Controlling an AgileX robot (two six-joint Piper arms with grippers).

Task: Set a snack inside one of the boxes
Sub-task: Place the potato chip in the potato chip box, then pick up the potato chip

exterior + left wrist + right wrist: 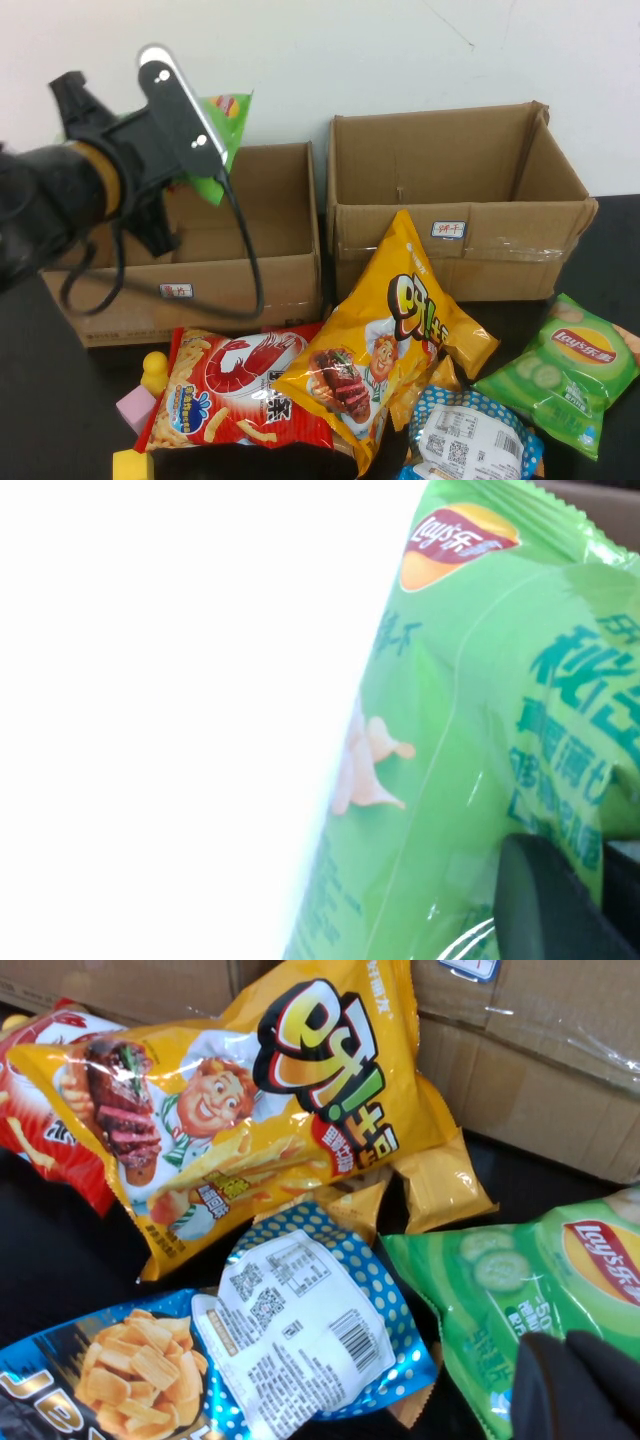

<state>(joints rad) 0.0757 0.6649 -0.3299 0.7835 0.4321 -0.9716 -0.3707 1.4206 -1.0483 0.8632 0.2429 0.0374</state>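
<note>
The left pincer (205, 165) is hanging over the lower box (240, 290), closed on a green snack bag (228, 120) that is dangling above the box's open top. The right pincer (575, 1385) is closed on nothing and is staying high over the near worktop (60, 400), just beside a green cucumber chip bag (520, 1280). Nearest on the worktop, a blue bag (470, 435) is lying, then a red shrimp snack bag (230, 390) and a yellow bag (390, 340) leaning toward the boxes. The taller taped box (460, 200) is standing further back, to the right of the lower one.
</note>
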